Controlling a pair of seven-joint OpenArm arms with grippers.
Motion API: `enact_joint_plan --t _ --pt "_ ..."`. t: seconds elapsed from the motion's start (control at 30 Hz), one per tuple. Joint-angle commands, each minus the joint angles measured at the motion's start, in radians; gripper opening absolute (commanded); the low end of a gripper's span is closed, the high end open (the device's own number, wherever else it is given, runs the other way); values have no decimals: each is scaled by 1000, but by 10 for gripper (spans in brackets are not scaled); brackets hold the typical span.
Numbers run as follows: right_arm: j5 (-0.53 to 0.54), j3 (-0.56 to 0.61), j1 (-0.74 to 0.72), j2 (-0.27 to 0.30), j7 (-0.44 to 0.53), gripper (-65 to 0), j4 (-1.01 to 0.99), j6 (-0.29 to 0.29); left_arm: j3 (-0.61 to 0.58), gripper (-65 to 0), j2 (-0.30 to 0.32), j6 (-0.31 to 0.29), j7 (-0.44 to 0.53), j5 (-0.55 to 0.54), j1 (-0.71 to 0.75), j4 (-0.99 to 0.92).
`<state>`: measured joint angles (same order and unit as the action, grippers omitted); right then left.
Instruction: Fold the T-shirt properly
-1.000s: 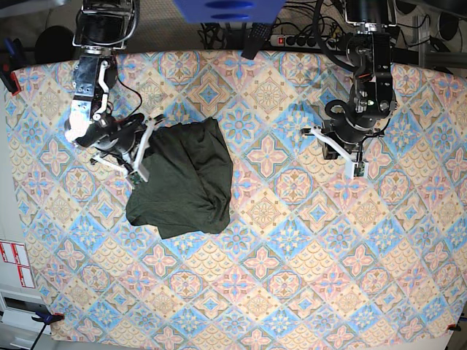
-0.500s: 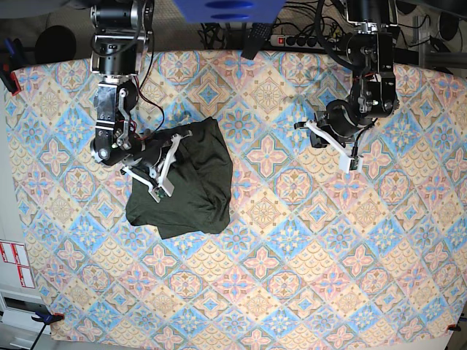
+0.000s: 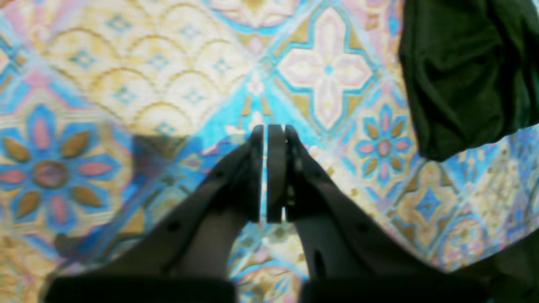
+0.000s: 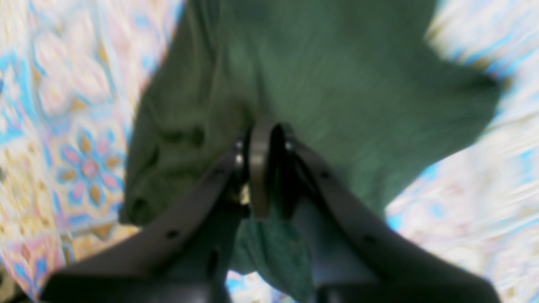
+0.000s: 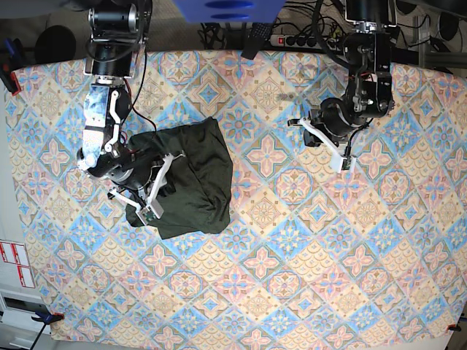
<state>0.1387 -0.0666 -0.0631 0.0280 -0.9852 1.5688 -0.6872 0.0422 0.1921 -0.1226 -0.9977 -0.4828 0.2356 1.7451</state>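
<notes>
The dark olive-green knit T-shirt [image 5: 191, 179] lies bunched near the left edge of the patterned tablecloth [image 5: 292, 248]. The right claw [image 4: 269, 168] is closed on nothing, above the shirt. The left claw [image 3: 266, 168] is closed on nothing. If pulled crooked, the cloth could slip out or bunch worse.

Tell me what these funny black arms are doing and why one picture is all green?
Those are two robot arms working over a table with a colourful patterned cloth. One picture looks down from above. The other two come from small cameras on the arms' wrists. A dark green shirt lies bunched on the cloth. The right gripper, the arm's pinching claw, is shut and empty above the shirt, so its camera sees mostly green. The left gripper is shut with nothing in it, above bare cloth, away from the shirt.
</notes>
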Motion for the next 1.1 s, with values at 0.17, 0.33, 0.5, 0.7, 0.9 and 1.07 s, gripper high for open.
enact_joint_plan --t 0.17,0.33,0.5,0.7,0.9,1.07 --pt "5 -68 115 40 -7 -616 173 -6 3 -650 99 -2 17 -12 71 183" --pt "6 -163 237 42 -7 -616 298 -7 55 -650 136 -2 17 -14 160 267" --pt "6 -264 349 42 -7 -616 350 -11 134 -650 146 -4 18 -17 245 298" --pt "6 -375 484 42 -7 -616 354 -11 226 -650 208 -52 18 -152 351 309" --pt "5 -468 618 42 -7 -634 356 -11 362 -650 243 -64 18 -304 473 310" --pt "5 -539 665 42 -7 -635 353 -11 417 -650 272 -64 20 -327 578 310"
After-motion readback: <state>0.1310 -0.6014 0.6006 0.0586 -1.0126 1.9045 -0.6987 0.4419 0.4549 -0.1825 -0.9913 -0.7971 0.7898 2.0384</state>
